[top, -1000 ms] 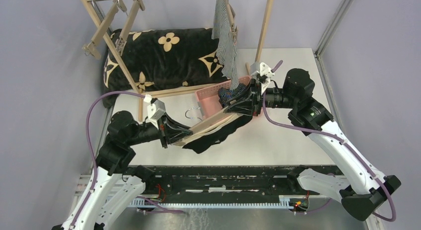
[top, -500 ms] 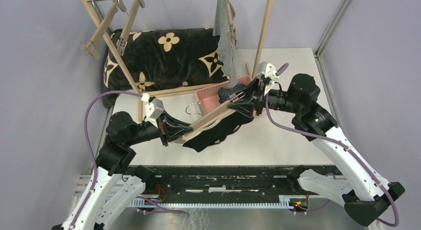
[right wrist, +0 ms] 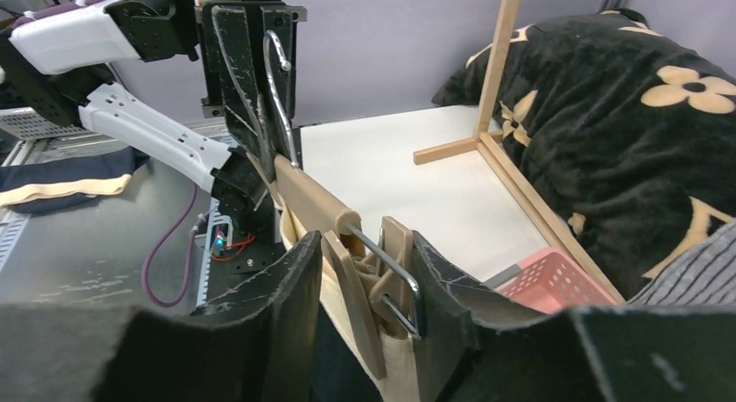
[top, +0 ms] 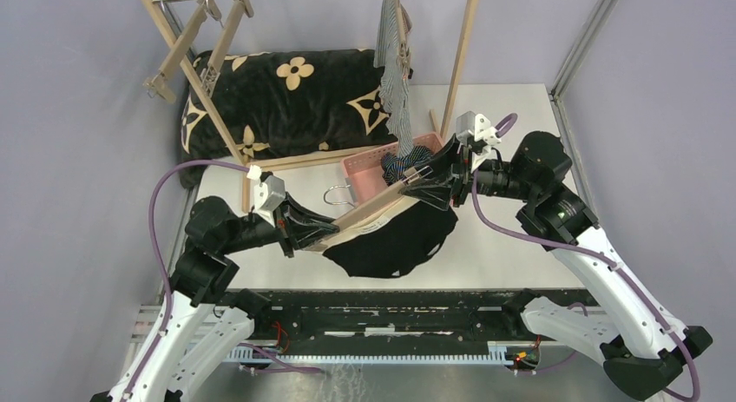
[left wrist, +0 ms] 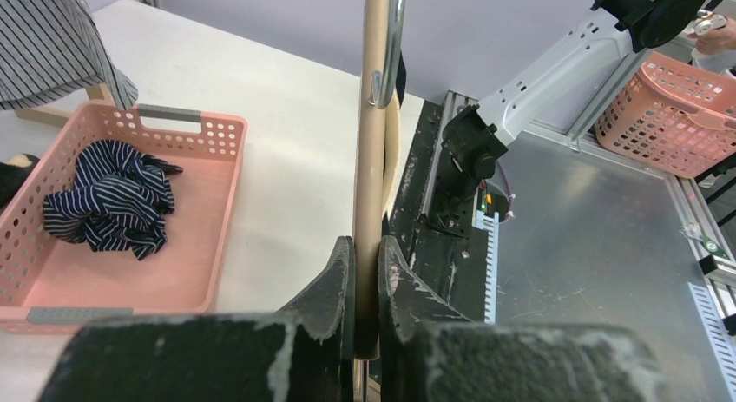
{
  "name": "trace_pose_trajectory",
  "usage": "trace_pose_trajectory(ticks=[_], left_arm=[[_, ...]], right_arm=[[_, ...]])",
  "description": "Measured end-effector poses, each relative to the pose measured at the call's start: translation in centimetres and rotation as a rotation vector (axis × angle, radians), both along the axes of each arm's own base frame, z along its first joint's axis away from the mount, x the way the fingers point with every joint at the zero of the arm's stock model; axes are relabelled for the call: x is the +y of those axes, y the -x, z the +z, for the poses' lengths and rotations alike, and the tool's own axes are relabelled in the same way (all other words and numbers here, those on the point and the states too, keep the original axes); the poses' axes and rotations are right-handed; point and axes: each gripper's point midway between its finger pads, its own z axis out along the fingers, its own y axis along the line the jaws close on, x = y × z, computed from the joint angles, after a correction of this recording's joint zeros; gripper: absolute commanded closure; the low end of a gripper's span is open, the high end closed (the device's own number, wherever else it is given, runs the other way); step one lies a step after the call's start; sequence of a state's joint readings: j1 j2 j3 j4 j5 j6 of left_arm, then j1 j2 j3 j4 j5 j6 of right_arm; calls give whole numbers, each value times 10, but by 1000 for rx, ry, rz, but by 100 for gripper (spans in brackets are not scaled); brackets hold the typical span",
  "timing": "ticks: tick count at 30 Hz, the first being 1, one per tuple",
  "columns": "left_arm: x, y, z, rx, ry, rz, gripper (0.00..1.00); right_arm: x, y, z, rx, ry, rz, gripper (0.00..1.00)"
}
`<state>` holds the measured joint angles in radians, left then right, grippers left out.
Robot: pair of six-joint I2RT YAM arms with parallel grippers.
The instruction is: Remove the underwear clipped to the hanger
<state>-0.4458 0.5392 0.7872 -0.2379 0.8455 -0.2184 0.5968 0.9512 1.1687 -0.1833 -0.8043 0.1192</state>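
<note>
Top view: my left gripper (top: 308,233) pinches low end of pale wooden clip hanger (top: 373,207) near bench's near-left corner, to steady it. My right gripper (top: 434,178) works high end. Plain black boxer shorts (top: 395,246) sag under bar above bench middle.

Left wrist: jaws pressed on bar. Navy striped shorts (left wrist: 113,202) lie in pink plastic basket (left wrist: 227,172).

Right wrist: jaws open around wooden clip (right wrist: 356,289), to free cloth, I think.

No words to read.

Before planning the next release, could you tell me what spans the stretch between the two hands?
In the top view, the wooden hanger bridges left hand and right hand, with the black underwear hanging below it.
</note>
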Motion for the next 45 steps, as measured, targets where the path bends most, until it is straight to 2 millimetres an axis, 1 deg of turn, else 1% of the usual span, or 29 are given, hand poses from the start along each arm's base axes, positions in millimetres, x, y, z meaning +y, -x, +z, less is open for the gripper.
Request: trace_pose_trajectory(ticks=[1,4,6,8,9,11,12,13,17,18,19,20,22,23,25,26,27,28,29,30,33,38,39,40,42,43,45], left_arm=[[0,0,0,-7,4,-4,97],[-1,0,1,-24,12,-10,97],[-2,-1,2,-31,16,-11,97],[-2,0,2,-21,22,-13,97],[-2,0,3,-19,25,-13,97],[-3,1,4,-15,33,-20,97],[-3,3,5,-18,35,-26,97],[-3,4,5,-22,36,-30,97],[-2,9,9,-44,46,-48,97],[-2,9,10,-48,47,-48,97],[-2,9,10,-49,48,-48,97],[-2,9,10,-50,48,-48,97],[-2,9,11,-52,49,-46,97],[-2,8,11,-53,50,-44,97],[-2,5,11,-50,52,-26,97],[-1,4,11,-46,53,-21,97],[-1,4,11,-44,54,-17,97],[-1,4,11,-45,54,-17,97],[-1,4,12,-47,55,-18,97],[-2,5,12,-50,56,-24,97],[-2,8,13,-55,57,-41,97],[-2,9,12,-52,55,-41,97],[-2,9,12,-52,56,-42,97],[-2,9,12,-54,56,-42,97],[-2,9,13,-57,58,-41,97],[-2,9,13,-57,58,-40,97],[-1,6,14,-59,61,-22,97]], right_arm=[[1,0,1,0,-4,6,46],[5,2,2,1,-12,38,44],[8,3,3,10,-15,67,44],[12,5,6,15,-21,94,47],[13,6,7,18,-26,106,52],[14,7,10,15,-36,123,74],[15,8,12,13,-42,130,89],[15,10,14,14,-47,139,98],[15,16,20,21,-57,172,99],[15,17,20,21,-59,175,91],[15,18,21,20,-60,178,71],[15,18,21,20,-60,179,58],[15,17,21,23,-60,175,36],[15,17,21,26,-60,171,33],[13,14,23,11,-66,144,33],[12,13,24,1,-70,127,38],[10,13,27,-10,-77,111,51],[8,14,29,-20,-82,102,70],[7,14,31,-32,-87,95,91],[6,14,34,-44,-94,85,98],[5,13,36,-38,-99,78,99],[6,13,35,-30,-97,79,99],[6,13,35,-29,-98,79,90],[6,13,35,-27,-99,80,74],[6,13,35,-25,-101,77,47],[6,12,35,-20,-101,72,39],[5,7,34,-16,-100,46,34]])
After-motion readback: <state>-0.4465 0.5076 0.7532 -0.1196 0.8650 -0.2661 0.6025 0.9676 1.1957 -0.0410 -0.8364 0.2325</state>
